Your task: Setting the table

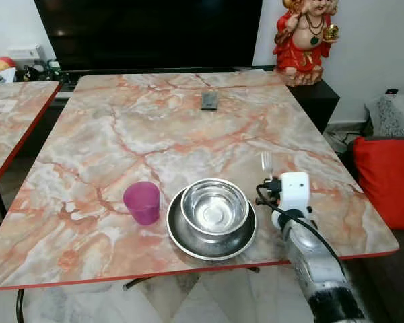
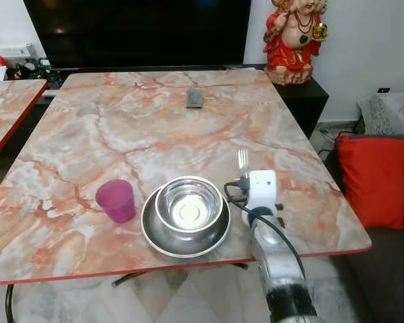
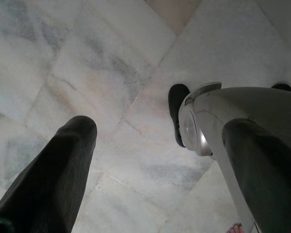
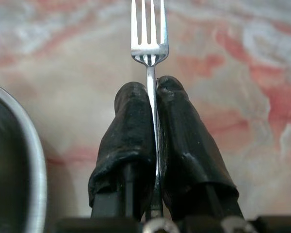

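Observation:
A steel bowl [image 1: 214,206] sits in a steel plate [image 1: 188,241] near the front edge of the marble table [image 1: 155,134], with a purple cup [image 1: 143,202] just to its left. My right gripper [image 4: 153,94] is shut on a silver fork [image 4: 148,34], tines pointing away over the tabletop. In the left eye view the fork [image 1: 266,161] sticks out ahead of my right wrist, just right of the plate. The plate's rim [image 4: 31,160] curves beside the fingers in the right wrist view. My left gripper [image 3: 155,141] hangs open over the pale floor.
A dark remote [image 1: 209,100] lies at the table's far middle. A red and gold statue [image 1: 303,37] stands at the back right by a black screen [image 1: 148,30]. A second marble table [image 1: 7,121] is at left, a red cushion [image 1: 387,182] at right.

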### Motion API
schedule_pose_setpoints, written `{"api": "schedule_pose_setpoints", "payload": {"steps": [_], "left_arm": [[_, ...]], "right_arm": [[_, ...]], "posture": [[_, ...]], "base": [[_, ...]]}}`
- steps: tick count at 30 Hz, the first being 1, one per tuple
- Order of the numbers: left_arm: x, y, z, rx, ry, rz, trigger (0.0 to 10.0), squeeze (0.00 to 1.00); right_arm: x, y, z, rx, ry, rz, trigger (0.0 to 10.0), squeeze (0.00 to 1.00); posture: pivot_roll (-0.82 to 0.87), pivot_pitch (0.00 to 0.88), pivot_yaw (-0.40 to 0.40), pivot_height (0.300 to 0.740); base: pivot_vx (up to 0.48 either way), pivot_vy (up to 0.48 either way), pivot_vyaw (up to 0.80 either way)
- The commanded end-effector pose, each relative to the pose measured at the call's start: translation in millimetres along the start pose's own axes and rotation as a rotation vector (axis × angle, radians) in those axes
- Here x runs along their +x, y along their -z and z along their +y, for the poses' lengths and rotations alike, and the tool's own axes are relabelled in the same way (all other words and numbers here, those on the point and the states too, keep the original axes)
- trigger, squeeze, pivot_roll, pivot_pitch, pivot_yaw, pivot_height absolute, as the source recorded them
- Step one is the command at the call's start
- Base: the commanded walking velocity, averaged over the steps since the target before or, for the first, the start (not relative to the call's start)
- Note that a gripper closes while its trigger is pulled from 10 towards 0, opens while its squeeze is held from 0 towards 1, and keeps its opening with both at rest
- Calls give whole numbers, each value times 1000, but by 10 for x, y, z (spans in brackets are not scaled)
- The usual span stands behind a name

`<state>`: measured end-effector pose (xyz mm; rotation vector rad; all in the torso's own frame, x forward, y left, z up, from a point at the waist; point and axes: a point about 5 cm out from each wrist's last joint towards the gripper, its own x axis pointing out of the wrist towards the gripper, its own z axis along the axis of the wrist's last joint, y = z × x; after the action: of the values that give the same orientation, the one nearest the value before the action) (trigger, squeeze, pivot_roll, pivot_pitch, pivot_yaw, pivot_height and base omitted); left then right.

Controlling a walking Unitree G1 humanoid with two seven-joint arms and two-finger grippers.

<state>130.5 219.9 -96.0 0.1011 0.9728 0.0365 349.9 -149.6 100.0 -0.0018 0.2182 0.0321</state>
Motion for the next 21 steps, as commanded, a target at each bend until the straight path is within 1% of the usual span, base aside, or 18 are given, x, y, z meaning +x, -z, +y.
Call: {"api": "schedule_pose_setpoints", "payload": {"steps": [1,3,5,7,9,13,17,21], "left_arm": [[-16,96,-59,15,24,45,10000,0],[-15,92,-40,14,21,47,10000,0],[-14,84,-23,15,19,48,10000,0],[-13,81,-18,15,18,49,10000,0],[-7,63,-10,16,16,47,10000,0],[2,33,-7,16,16,40,10000,0],[2,29,-1,15,16,37,10000,0],[-1,34,6,15,14,37,10000,0]], "right_arm": [[39,11,-46,-7,23,37,10000,0],[62,4,-69,-6,42,51,10000,0],[76,-13,-71,6,36,49,10000,0],[79,-13,-68,-5,32,53,10000,0],[85,7,-45,-15,18,66,10000,0],[95,21,-12,10,9,71,10000,0],[109,19,43,12,-21,61,10000,0],[119,43,54,12,-19,71,10000,0]], "posture": [[-7,118,-10,740],[-8,120,-9,740],[-10,119,-9,740],[-10,119,-9,740],[-11,120,-9,740],[-7,119,-8,740],[-7,119,-8,740],[0,117,-6,740]], "base": [[0,0,0],[0,0,0],[0,0,0],[0,0,0],[0,0,0],[0,0,0],[0,0,0],[0,0,0]]}}
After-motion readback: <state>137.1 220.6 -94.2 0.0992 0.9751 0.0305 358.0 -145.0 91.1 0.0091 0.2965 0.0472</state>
